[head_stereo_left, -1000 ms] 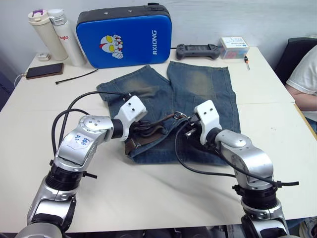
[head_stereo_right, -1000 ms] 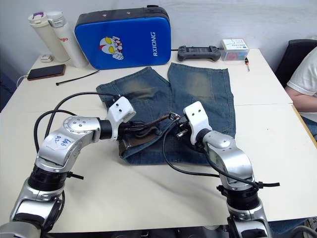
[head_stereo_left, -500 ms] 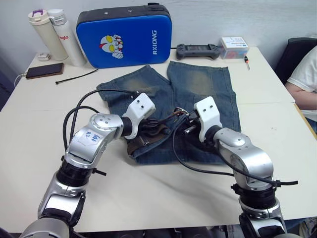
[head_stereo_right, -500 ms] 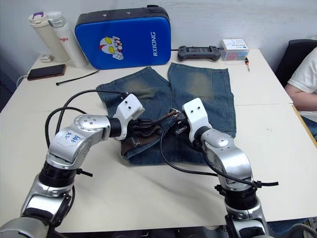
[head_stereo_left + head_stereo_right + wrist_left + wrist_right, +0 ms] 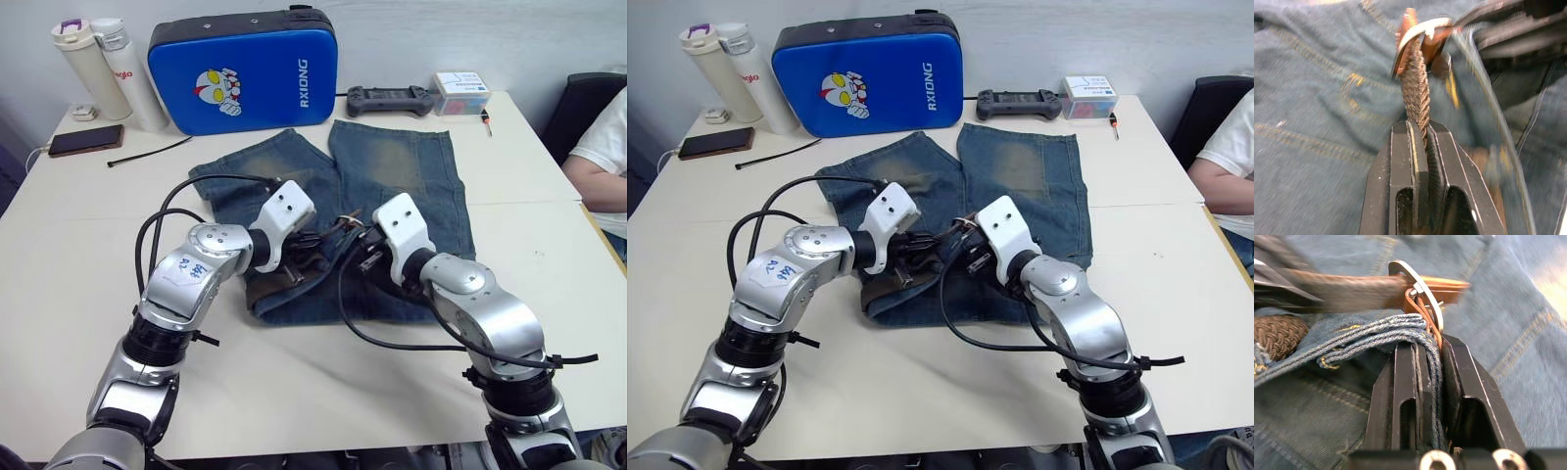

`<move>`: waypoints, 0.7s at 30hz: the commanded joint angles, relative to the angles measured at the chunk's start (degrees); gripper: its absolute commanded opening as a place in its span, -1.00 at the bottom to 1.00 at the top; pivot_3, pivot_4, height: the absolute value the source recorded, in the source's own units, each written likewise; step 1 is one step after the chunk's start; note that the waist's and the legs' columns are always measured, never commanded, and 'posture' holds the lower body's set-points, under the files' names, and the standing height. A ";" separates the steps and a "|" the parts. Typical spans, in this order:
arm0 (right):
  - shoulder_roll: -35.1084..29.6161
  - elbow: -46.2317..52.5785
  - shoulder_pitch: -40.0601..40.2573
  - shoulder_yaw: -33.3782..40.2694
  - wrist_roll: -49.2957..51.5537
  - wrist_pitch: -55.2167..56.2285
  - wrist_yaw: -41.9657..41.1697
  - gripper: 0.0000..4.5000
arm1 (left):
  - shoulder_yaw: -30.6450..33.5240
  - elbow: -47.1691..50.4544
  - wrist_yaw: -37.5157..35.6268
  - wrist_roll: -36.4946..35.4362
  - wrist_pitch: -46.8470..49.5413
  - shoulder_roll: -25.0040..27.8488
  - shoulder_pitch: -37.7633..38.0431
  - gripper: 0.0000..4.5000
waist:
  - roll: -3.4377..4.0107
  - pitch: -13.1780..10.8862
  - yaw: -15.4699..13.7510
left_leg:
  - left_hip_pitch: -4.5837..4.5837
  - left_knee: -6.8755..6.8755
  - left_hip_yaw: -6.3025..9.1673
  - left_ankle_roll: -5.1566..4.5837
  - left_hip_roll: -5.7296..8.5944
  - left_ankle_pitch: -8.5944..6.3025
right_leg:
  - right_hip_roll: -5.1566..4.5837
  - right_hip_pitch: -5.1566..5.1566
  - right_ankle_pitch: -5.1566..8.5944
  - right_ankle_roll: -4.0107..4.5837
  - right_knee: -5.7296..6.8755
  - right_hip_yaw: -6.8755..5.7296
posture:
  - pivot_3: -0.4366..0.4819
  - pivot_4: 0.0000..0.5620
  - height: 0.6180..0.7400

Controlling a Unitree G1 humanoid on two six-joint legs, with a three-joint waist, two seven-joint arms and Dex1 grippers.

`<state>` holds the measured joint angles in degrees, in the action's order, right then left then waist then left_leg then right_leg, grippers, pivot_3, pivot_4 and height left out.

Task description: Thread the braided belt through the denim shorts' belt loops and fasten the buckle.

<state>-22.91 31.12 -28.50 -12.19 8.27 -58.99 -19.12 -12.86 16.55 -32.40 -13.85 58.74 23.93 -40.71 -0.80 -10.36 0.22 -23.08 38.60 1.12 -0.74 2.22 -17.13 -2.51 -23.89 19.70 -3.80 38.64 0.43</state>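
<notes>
On the far left of the white table stand two tall white bottles, with a dark phone lying near them and a thin black cable just beside it. Behind the middle stands a bright blue case with a cartoon face on it. The denim shorts lie flat in the middle of the table, legs pointing away toward the case and waistband close to the robot. The left gripper sits over the waistband on the left side, and its two black fingers are squeezed tight on the braided belt. The brown strap runs up from between the fingers to the buckle, which is held just above the denim. The buckle is silver, with tan leather folded around it. Right beside it is the right gripper, and the two grippers almost touch over the middle of the waistband. The right fingers are clamped on a bunched fold of blue denim at the waistband, just under the buckle. I cannot tell if that fold is one of the belt loops. More brown belt lies bunched on the shorts near the left gripper. Farther right, at the back of the table, sit a black game controller and a small box. At the far right edge is a person's arm in a white sleeve.
</notes>
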 commanded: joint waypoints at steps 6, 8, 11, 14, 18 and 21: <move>-9.06 3.25 -1.13 -7.81 -1.99 11.72 -10.26 -0.97 | -2.58 -1.49 -0.09 0.43 -3.60 -3.40 -2.42 -1.00 | 0.00 0.00 -0.08 | 0.00 0.00 -0.02 0.00 0.00 0.00 | 0.01 0.00 0.00 0.00 -0.01 0.01 | -0.05 -0.47 1.00; -11.13 2.68 -1.13 -8.96 -2.84 14.52 -12.73 -0.97 | -2.95 -2.51 -0.35 0.86 -4.70 -3.57 -2.46 -1.00 | 0.00 0.00 -0.13 | -0.01 0.01 -0.02 0.00 0.00 0.00 | 0.00 0.00 0.00 0.00 -0.02 0.01 | -0.05 -0.47 1.00; -13.22 1.94 -0.79 -9.98 -4.17 17.40 -15.39 -0.97 | -3.25 -3.84 -0.73 1.32 -6.11 -3.71 -2.79 -1.00 | 0.00 0.00 -0.14 | -0.01 0.02 -0.02 0.00 -0.01 0.00 | 0.01 0.01 0.00 0.00 -0.04 0.00 | -0.05 -0.47 1.00; -14.14 2.11 -0.01 -8.86 -3.50 17.25 -17.56 -0.97 | -3.33 -4.41 -1.03 1.52 -6.91 -3.50 -2.88 -1.00 | 0.00 0.00 -0.17 | -0.01 0.02 -0.02 0.00 -0.01 0.00 | 0.01 0.01 0.00 0.00 -0.04 0.00 | -0.05 -0.47 1.00; -16.47 4.09 0.42 -5.58 0.61 14.58 -23.23 0.04 | -3.91 -4.47 -1.41 2.10 -7.79 -2.91 -2.35 -1.00 | -0.01 0.00 -0.17 | -0.02 0.04 -0.01 0.00 -0.01 0.00 | 0.01 0.02 0.00 0.00 -0.04 0.00 | -0.05 -0.47 1.00; -19.44 5.37 -0.12 0.40 6.47 11.29 -28.07 0.61 | -4.07 -4.29 -1.49 2.19 -8.01 -2.77 -2.04 -1.00 | -0.01 0.00 -0.22 | -0.02 0.05 0.00 -0.01 -0.02 0.00 | 0.01 0.02 0.00 0.00 -0.05 0.00 | -0.05 -0.47 1.00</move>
<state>-41.05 32.75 -27.84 -16.48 10.37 -46.23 -43.81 -16.97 10.46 -33.70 -12.08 51.97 21.12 -42.08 -0.81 -10.36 0.00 -23.10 38.66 1.12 -0.75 2.21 -17.14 -2.51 -23.87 19.70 -3.80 38.56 0.43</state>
